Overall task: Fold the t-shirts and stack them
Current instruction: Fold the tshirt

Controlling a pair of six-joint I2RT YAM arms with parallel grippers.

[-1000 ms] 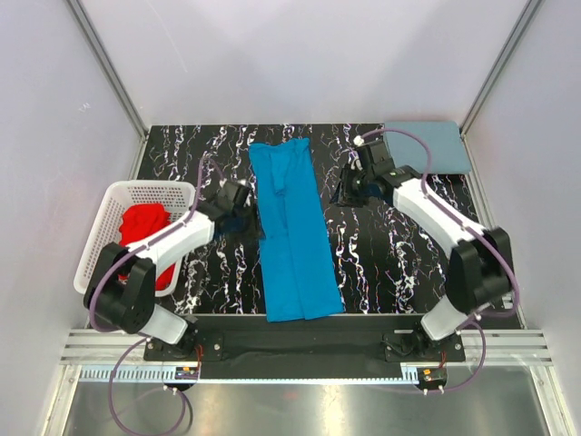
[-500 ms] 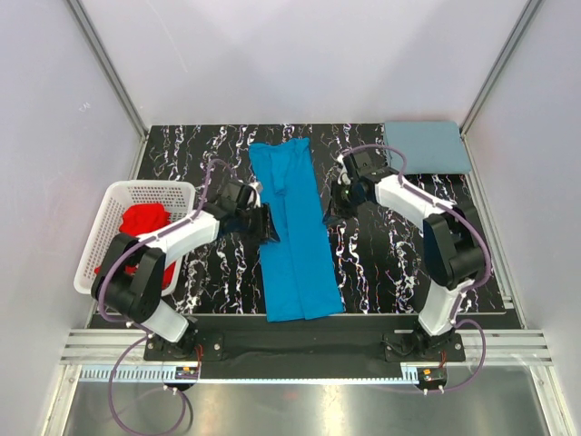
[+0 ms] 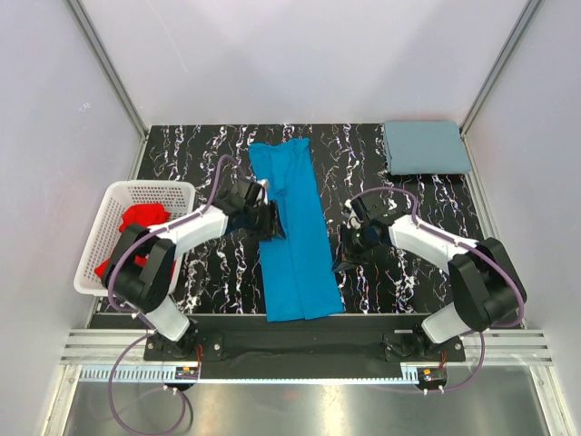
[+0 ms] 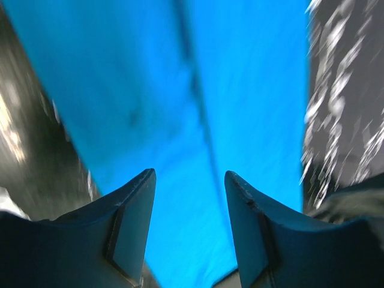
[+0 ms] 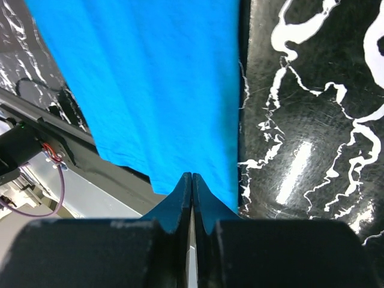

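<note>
A bright blue t-shirt lies folded into a long strip down the middle of the black marbled table. It fills much of the left wrist view and part of the right wrist view. My left gripper is open over the shirt's left edge, nothing between its fingers. My right gripper is shut and empty, just right of the shirt's lower right edge. A folded grey-blue t-shirt lies at the far right corner. Red t-shirts sit in the white basket.
The white lattice basket stands at the table's left edge. Grey walls close in the back and sides. The metal rail with the arm bases runs along the near edge. Bare table lies between the blue strip and the grey-blue shirt.
My left gripper has moved right, onto the blue shirt's left edge. My right gripper has moved from beside the shirt's upper right edge down toward its lower right edge.
</note>
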